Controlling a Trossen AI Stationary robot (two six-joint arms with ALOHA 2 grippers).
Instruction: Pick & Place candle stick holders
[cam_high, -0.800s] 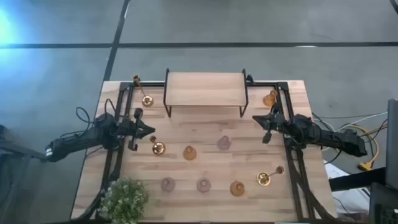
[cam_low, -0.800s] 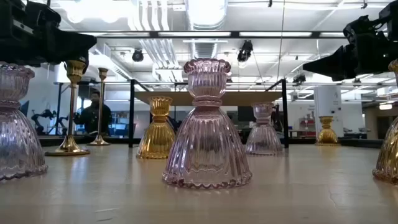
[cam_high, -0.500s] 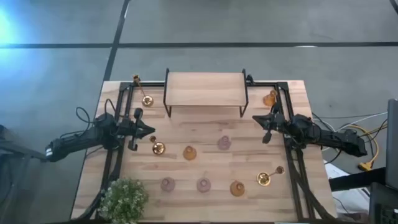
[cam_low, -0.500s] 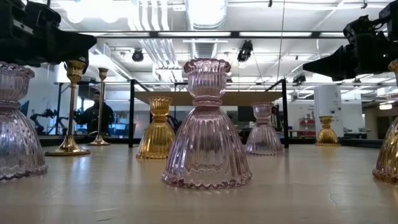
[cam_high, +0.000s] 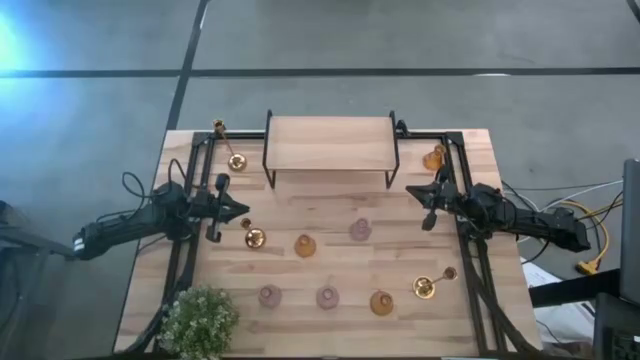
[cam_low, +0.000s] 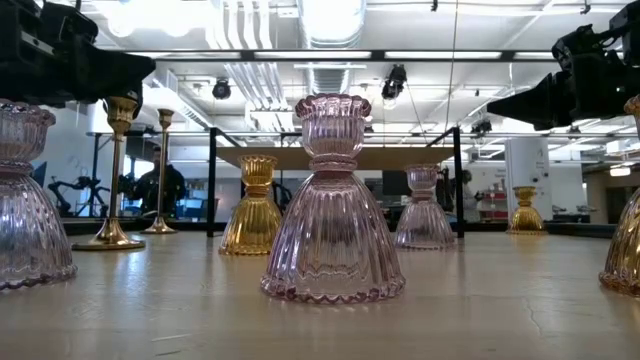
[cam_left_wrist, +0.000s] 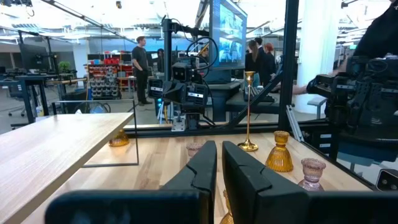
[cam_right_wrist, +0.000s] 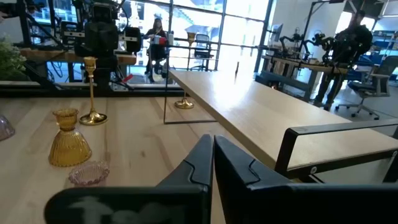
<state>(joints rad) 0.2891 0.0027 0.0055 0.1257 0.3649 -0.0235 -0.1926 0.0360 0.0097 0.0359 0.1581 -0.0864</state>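
High view: we see both end effectors — left end effector (cam_high: 243, 209), right end effector (cam_high: 411, 192) — pressed together, empty. Gold candle stick holder (cam_high: 253, 238) stands just beside the left; likely rigid, top-heavy, slippery — grip its stem.

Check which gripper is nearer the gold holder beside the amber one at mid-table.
Left. The left gripper hovers just beside that gold holder; the right gripper is far across the table.
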